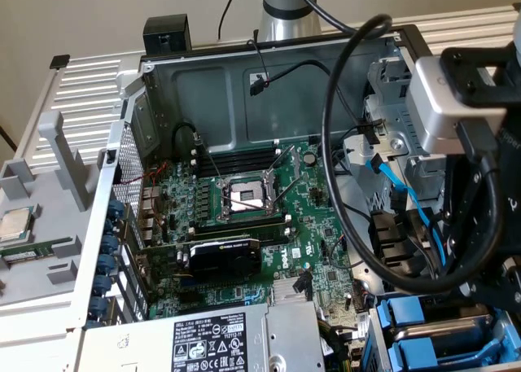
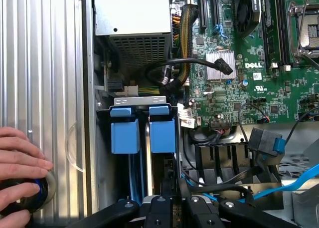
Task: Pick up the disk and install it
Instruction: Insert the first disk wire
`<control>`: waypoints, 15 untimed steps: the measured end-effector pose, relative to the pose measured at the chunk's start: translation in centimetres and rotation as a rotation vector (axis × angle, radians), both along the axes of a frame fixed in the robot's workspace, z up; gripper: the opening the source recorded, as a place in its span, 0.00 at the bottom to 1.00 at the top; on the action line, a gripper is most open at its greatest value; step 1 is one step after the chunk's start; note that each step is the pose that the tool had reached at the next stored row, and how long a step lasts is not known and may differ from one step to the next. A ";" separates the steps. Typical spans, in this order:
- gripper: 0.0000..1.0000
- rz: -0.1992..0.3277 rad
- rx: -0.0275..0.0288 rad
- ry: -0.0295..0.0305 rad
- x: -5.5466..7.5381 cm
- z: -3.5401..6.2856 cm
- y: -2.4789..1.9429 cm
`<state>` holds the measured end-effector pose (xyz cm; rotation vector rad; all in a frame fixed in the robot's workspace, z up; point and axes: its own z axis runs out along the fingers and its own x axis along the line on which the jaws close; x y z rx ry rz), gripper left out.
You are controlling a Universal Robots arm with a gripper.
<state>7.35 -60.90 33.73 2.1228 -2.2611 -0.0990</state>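
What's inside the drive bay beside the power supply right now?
The drive bay holds a blue drive carrier beside a second blue carrier. Their blue fronts cover whatever sits beneath, so the drives themselves cannot be seen.

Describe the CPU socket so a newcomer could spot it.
Inside the open computer case, find the green motherboard. Near its middle sits the CPU socket, a square silver frame with a pale centre, unlike the black graphics card beside it.

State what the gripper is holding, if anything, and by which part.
Cannot be told: the gripper hangs over the disk's blue carrier in the bay; any contact is hidden.
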 end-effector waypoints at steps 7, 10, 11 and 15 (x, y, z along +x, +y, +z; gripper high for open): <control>0.17 0.000 0.0000 0.0000 0.0 -0.07 0.00; 0.17 0.000 0.0000 0.0000 0.0 -0.18 0.00; 0.17 0.000 -0.0001 0.0000 0.0 -0.18 0.00; 0.17 0.000 -0.0001 0.0001 0.0 -0.19 0.01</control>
